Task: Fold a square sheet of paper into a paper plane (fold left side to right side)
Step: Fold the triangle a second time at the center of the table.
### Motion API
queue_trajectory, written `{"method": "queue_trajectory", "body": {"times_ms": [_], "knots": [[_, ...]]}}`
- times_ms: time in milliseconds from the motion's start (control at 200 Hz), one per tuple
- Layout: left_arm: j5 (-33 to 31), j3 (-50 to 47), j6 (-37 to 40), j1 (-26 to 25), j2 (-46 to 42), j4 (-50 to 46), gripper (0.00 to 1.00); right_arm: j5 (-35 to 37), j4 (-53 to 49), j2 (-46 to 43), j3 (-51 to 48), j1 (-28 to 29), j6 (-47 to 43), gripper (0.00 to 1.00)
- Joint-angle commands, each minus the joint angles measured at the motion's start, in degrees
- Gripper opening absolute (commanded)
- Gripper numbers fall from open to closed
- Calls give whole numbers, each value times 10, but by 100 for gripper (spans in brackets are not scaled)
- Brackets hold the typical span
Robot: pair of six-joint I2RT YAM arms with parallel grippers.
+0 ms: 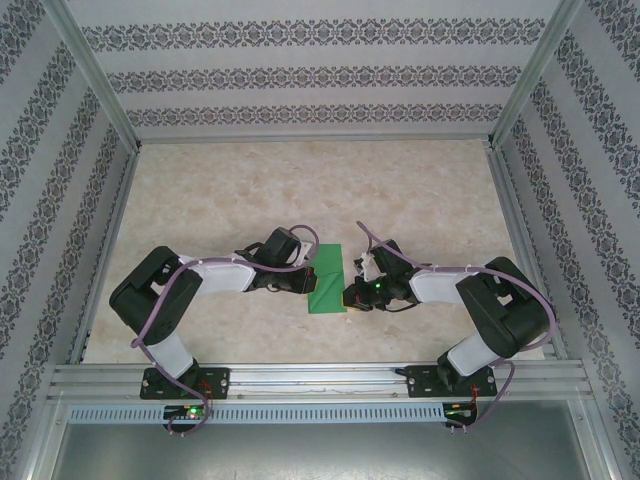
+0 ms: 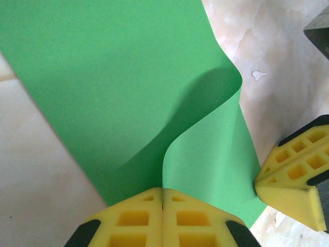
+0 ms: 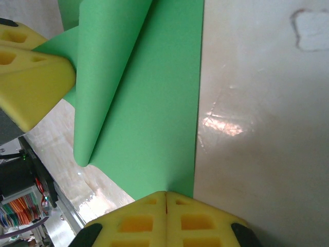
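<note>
square sheet of paper [image 1: 327,280]: one, bright green, lay mid-table [image 1: 430,200] between the two grippers. counts: one sheet, two arms, two grippers.

left arm [image 1: 165,295] reached in from the left, elbow bent. left gripper [image 2: 163,198] was clenched, its two yellow pads [image 2: 133,221] pressed flat together with an edge of the sheet caught at the seam between them. the near right corner of the sheet's top layer was lifted off the table and curled over toward the left in a soft loop, with no hard crease visible. the rest of the sheet lay flat under the loop. in the right wrist view the same flap came out from the left pads and arched over the flat layer.

right gripper [image 3: 165,201] was also clenched, pads together, tips touching the sheet's right edge near a corner. couldn't tell whether it pinched the paper or only pressed it to the table. right arm [image 1: 500,305] came in from the right, roughly mirroring the left.

the two grippers sat near each other but apart, with the folded-over sheet between them.
</note>
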Motion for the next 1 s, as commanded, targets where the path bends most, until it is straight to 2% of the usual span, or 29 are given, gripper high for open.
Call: {"method": "queue_trajectory", "body": {"times_ms": [0,605,994], "knots": [[-9,15,15,10,9,-13,0,29,-29,23,-5,7,-13,0],[-23,13,20,13,2,-15,0,28,-33,25,-3,7,-15,0],[0,9,17,13,10,8,0,27,-33,29,-3,6,-16,0]]}}
